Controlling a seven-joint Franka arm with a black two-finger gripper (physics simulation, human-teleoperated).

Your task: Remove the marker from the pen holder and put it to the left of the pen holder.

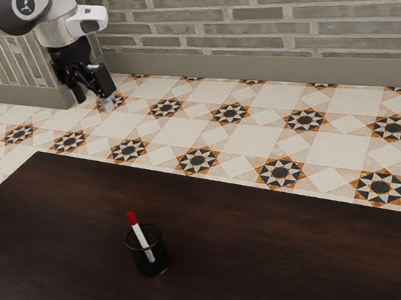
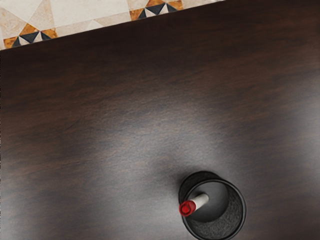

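- The gripper [image 1: 94, 103] is released, its 2 fingers spread apart
- It hangs from the arm [image 1: 63, 28] in the upper left of the exterior view, well apart from the holder [image 1: 153, 268]
- The 1 marker [image 1: 143, 237] is in the holder, red end up and rising above the rim
- It leans at a slant, its upper part against the rim, tilted toward the exterior view's left
- The holder is round, black and open at the top, and stands upright on the table [image 1: 268, 236]
- The table is dark brown wood with a soft sheen around the holder in the wrist view
- Past the table's edge lies a pale tile floor [image 1: 266, 150] with dark and orange stars, and behind it a brick wall [image 1: 257, 13]
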